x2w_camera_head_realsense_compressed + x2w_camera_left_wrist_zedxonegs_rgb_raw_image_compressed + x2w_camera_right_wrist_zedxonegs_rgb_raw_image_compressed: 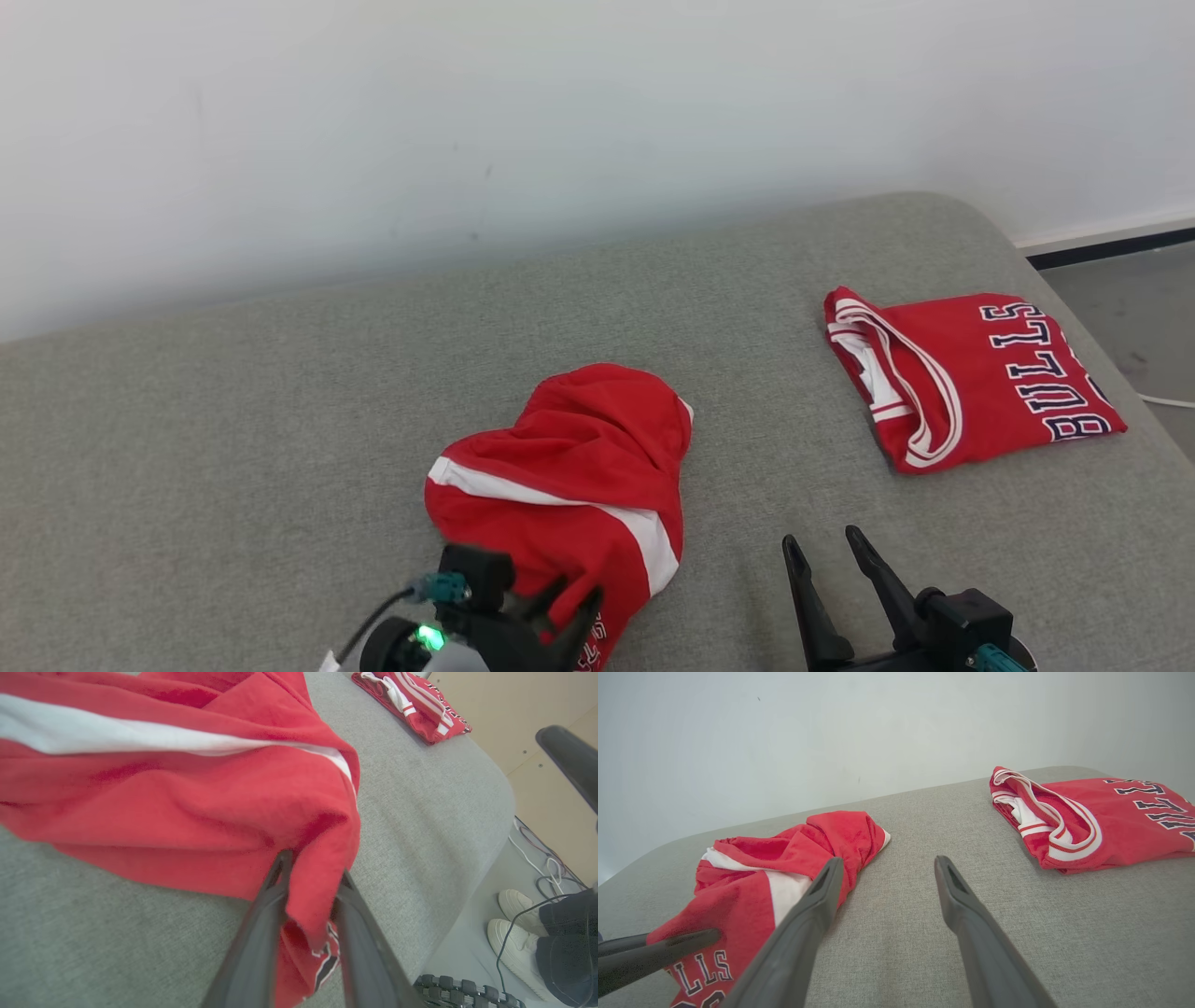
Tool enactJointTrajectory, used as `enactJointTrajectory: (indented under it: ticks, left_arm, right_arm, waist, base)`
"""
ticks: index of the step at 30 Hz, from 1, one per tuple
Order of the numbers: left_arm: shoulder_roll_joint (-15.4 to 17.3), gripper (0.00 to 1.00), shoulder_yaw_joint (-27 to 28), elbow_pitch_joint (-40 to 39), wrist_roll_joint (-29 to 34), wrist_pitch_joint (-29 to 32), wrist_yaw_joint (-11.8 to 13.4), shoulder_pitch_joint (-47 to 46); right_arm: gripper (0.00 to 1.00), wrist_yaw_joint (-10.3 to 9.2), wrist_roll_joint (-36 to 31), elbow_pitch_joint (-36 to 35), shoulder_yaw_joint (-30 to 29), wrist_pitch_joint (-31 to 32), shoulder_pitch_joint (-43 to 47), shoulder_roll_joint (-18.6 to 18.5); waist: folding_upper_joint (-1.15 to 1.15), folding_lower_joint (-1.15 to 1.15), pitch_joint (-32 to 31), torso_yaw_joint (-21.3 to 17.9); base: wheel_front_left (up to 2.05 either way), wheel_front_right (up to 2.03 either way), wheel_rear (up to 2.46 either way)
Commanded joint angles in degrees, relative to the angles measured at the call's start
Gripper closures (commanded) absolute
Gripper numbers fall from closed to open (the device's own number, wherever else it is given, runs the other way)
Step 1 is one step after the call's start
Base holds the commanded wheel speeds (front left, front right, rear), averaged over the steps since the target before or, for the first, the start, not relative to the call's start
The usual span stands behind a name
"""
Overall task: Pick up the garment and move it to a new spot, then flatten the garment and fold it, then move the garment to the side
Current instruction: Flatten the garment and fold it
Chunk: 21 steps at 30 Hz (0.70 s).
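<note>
The garment [569, 485], a red jersey with a white stripe and dark lettering, is lying crumpled in a heap on the grey cushioned surface [233, 420]. Its near edge is hanging between my left fingers [261, 924], which may be pinching it.

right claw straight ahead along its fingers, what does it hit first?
Probably bare cushion, in the gap between the crumpled shirt and the folded jersey; the right claw points at neither. Then the wall. Depth unclear.

Cushion [766, 420] between garment [569, 467], folded jersey [980, 383] bare — likely passable.
</note>
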Motion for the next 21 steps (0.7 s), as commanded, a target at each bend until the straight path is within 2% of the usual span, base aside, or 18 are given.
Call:
enactJointTrajectory:
  ticks: [1,3,7,12,15,21]
  left_arm:
    - [1.0,0.0,0.8,-1.2,-0.3,0.1,0.2,-1.2]
    - [1.3,0.0,1.5,-1.9,-0.7,0.2,0.7,-1.8]
    - [5.1,0.0,5.1,-5.5,-1.3,1.4,3.8,-4.8]
    - [8.8,0.0,6.7,-5.9,-1.0,4.0,6.1,-6.3]
    - [10.9,0.0,7.5,-5.3,-1.2,5.4,6.6,-7.4]
    - [13.6,0.0,5.9,-1.0,0.9,9.2,6.5,-9.8]
  right_arm:
    - [0.0,-0.16,-0.1,-0.1,-0.1,-0.3,0.2,0.1]
    - [0.0,-0.16,-0.1,-0.1,-0.1,-0.3,0.2,0.2]
    - [0.0,-0.16,-0.1,0.0,0.6,-0.3,-0.2,0.3]
    - [0.0,-0.16,0.5,0.1,1.5,-0.3,-0.7,0.4]
    - [0.0,-0.16,0.5,0.2,1.7,-0.4,-1.0,0.4]
    - [0.0,-0.16,0.4,0.3,2.4,-0.4,-2.2,0.5]
  waist:
    - [0.0,0.0,0.0,0.8]
    - [0.0,0.0,0.0,1.0]
    - [0.0,0.0,0.3,0.7]
    - [0.0,0.0,1.1,-0.8]
    - [0.0,0.0,2.0,-2.1]
    - [0.0,0.0,3.9,-5.0]
  base:
    - [0.0,0.0,0.0]
    - [0.0,0.0,0.0]
    - [0.0,0.0,0.0]
    - [0.0,0.0,0.0]
    - [0.0,0.0,0.0]
    - [0.0,0.0,0.0]
